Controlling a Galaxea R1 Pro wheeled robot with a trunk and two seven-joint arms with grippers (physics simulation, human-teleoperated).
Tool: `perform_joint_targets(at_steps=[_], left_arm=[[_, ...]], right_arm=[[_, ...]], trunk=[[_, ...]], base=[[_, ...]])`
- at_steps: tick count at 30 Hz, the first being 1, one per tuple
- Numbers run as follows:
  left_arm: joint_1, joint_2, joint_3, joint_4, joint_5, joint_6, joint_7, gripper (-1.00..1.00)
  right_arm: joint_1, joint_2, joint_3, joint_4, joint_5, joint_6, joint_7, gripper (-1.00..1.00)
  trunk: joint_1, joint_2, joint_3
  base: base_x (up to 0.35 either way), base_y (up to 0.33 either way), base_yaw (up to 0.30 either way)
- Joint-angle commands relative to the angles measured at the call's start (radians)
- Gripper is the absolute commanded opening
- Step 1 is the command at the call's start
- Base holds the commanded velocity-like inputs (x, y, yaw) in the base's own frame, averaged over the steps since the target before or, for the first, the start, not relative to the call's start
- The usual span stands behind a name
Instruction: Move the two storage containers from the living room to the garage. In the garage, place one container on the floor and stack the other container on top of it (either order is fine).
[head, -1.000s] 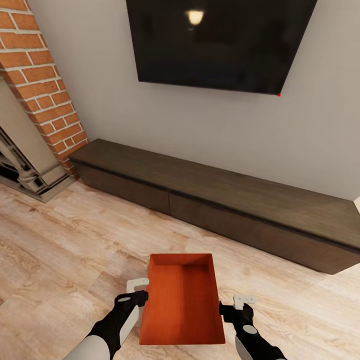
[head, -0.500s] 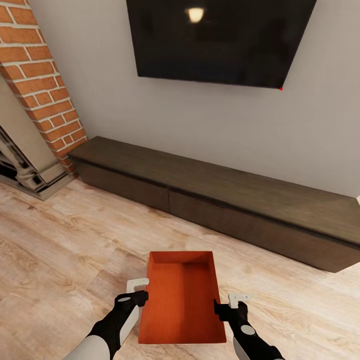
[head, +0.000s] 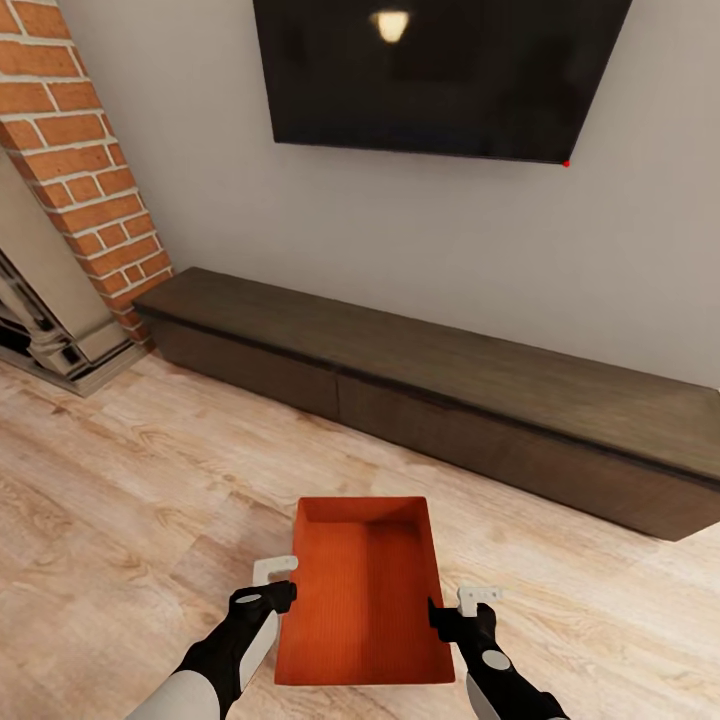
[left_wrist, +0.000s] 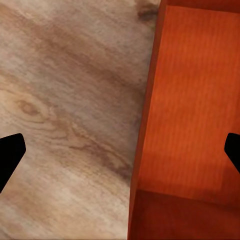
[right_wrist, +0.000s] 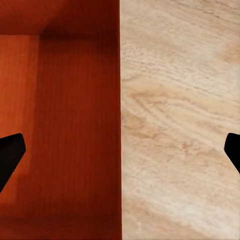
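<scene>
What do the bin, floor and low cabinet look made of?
Bin: likely matte orange-red plastic, finely ribbed walls. Floor: light wood planks, grain and knots visible, possibly laminate. Low cabinet: dark brown wood-look, faint grain, matte.

a light wood plank floor (head: 120, 500) carries a long, low dark brown wooden cabinet (head: 430, 400) along the grey wall.

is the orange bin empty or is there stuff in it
Empty. The head view looks straight down into the bin and shows only its bare ribbed bottom and walls; both wrist views show the same bare orange interior.
</scene>
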Motion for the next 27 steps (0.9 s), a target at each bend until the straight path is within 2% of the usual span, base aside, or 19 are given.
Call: perform_joint_targets(at_steps=[1, 21, 27], left_arm=[[0.0, 0.0, -0.001, -0.002, 0.01, 0.004, 0.005, 1.0], [0.0, -0.003, 0.001, -0.007, 0.01, 0.004, -0.004, 1.0], [0.0, -0.002, -0.002, -0.007, 0.008, 0.007, -0.003, 1.0]], right_arm=[[-0.001, 0.0, 0.003, 0.001, 0.004, -0.002, -0.006, 1.0], [-0.001, 0.0, 0.0, 0.001, 0.003, -0.02, -0.007, 1.0], [-0.001, -0.001, 0.0, 0.001, 0.002, -0.022, -0.007, 1.0]], trunk=[[0.004, -0.008, -0.004], [0.08, -0.148, -0.067], [0.08, -0.148, -0.067]], base=[[0.0, 0.0, 0.0], [0.0, 0.0, 0.0], [0.0, 0.0, 0.0]])
